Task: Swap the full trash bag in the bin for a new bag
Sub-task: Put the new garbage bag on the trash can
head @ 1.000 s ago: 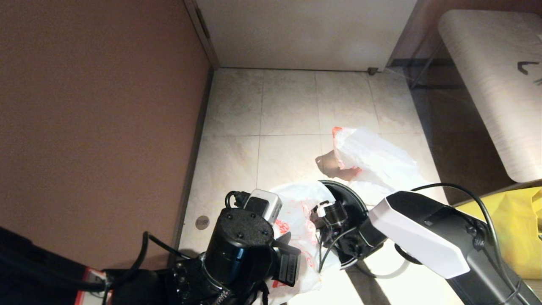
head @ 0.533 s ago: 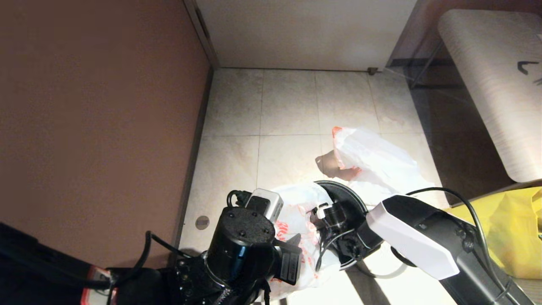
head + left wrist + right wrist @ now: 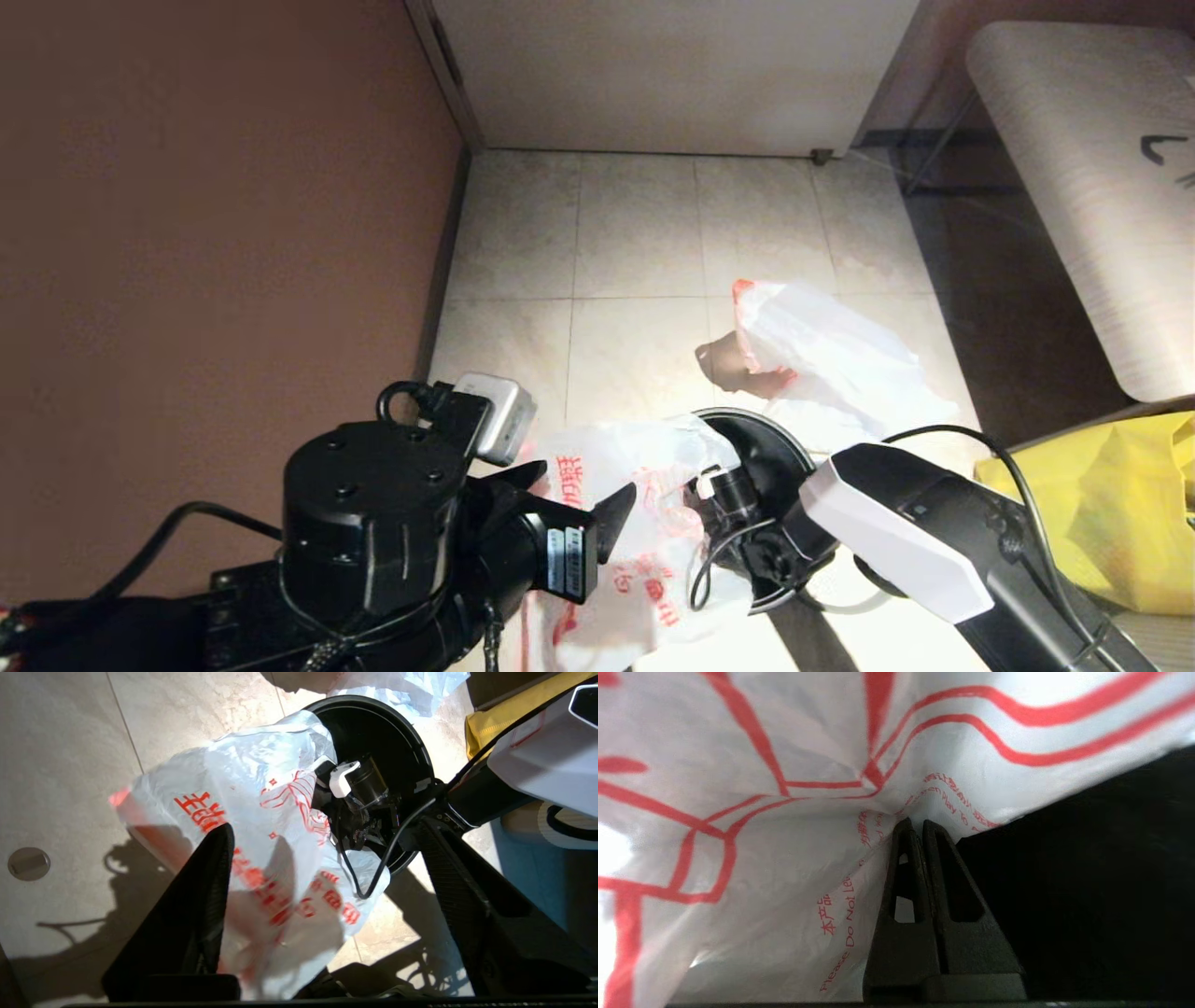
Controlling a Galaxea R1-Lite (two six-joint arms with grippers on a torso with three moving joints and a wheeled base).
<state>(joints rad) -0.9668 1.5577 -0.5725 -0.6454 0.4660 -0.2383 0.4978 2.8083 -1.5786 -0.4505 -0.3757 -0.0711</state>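
New bag now spread wider beside bin: left gripper pulled back, jaws apart; right gripper pinches its film inside. Lining underway.

New bag: translucent white, red line drawing and red characters. Full trash bag: plain white, pink-red tip. Bin: black. Large bag: yellow. Floor: beige mottled tiles.

Black left arm with screws; white-shelled right arm, looping black cable.
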